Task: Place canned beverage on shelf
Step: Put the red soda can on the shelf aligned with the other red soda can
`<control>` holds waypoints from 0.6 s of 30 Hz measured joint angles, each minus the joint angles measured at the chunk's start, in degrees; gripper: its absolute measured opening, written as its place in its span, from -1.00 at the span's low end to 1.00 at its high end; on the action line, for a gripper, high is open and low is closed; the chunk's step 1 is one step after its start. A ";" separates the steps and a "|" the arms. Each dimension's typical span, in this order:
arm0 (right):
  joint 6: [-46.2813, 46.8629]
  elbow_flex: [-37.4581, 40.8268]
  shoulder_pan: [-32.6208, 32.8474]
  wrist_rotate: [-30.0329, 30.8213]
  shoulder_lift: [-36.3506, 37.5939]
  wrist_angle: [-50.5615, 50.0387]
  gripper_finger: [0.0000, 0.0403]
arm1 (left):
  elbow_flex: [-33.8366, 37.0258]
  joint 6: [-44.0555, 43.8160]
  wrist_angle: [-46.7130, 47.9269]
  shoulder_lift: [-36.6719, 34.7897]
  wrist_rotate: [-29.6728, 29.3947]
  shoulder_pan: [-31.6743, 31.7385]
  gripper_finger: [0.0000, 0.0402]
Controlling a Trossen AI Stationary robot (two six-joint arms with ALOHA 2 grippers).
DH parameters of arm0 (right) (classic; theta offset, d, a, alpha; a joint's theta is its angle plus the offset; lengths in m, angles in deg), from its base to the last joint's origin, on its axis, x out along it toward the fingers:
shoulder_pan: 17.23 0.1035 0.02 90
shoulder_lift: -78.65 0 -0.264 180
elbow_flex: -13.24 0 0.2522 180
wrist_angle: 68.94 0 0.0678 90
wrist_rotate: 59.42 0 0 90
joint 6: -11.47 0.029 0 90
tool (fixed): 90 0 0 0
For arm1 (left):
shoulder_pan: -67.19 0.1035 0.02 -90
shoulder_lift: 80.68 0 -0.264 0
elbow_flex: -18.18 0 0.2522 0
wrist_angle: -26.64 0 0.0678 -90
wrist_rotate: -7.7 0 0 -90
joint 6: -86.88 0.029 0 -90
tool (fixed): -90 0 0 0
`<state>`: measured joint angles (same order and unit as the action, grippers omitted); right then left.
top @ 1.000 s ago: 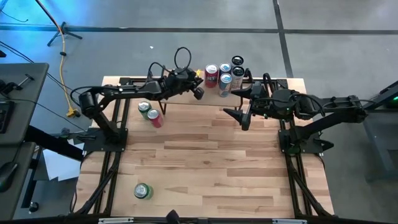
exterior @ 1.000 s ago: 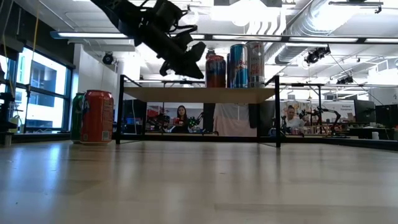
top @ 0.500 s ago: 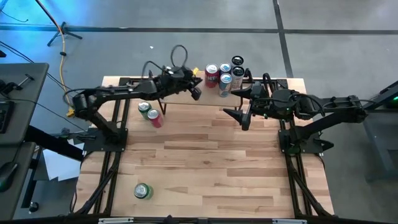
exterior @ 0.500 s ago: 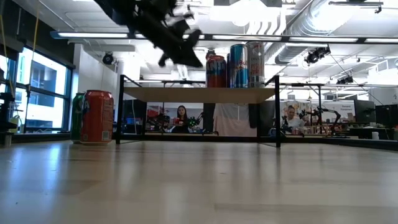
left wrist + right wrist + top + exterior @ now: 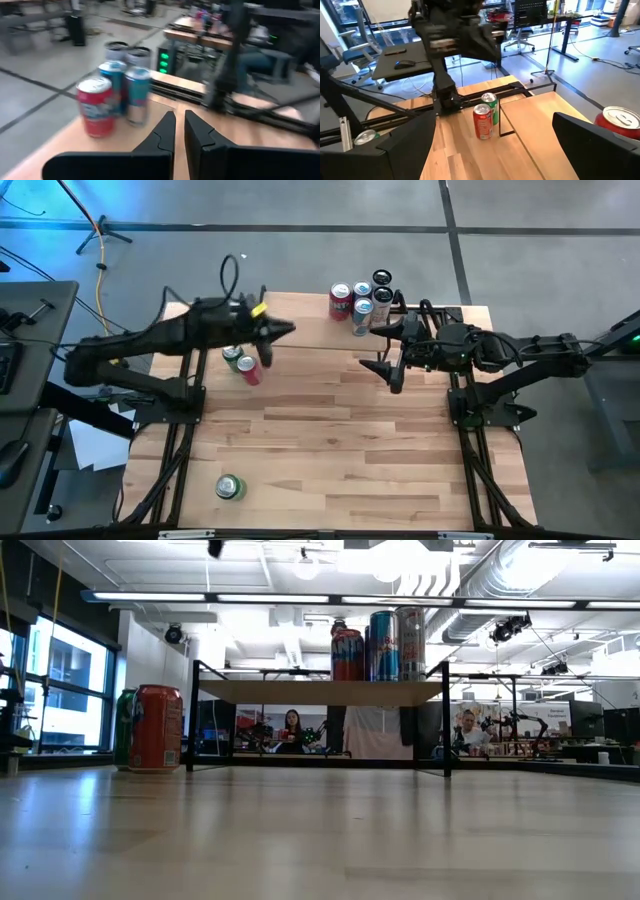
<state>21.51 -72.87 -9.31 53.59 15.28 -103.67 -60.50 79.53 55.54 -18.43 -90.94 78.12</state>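
Observation:
Several cans stand upright in a cluster, among them a red one, on the right part of the shelf at the table's far edge. My left gripper is shut and holds nothing; it hovers above the shelf's left part, pointing toward the cluster. My right gripper hangs open and holds nothing, just in front of the shelf's right part. A red can and a green can stand on the table by the shelf's left legs.
Another green can stands alone near the table's front left. The middle of the tabletop is bare wood. In the low view, people sit at desks in the room beyond the shelf.
My left gripper has drawn back from the cans on the shelf toward the table's left edge and risen, leaving the low view's top. It has stayed shut. The cans on the shelf stand as before.

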 joint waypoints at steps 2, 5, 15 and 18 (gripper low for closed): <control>-0.02 0.01 0.00 -1.44 0.00 -0.04 0.92 | 0.00 -0.61 3.39 -1.92 -1.36 -3.35 -1.00; -0.03 0.01 0.00 -3.73 0.00 -0.35 0.92 | 0.00 -3.34 7.79 -4.07 -6.93 -8.70 -1.00; 0.44 0.00 0.00 -5.10 0.01 -0.59 0.92 | 9.77 -4.51 2.92 -13.88 -20.37 -21.81 -1.00; 0.42 0.01 0.00 -6.12 0.02 -0.57 0.92 | 14.74 -4.55 -2.03 -18.51 -17.78 -22.91 -1.00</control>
<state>21.93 -72.86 -9.31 47.47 15.30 -104.24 -45.76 74.98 53.50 -36.94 -108.72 55.21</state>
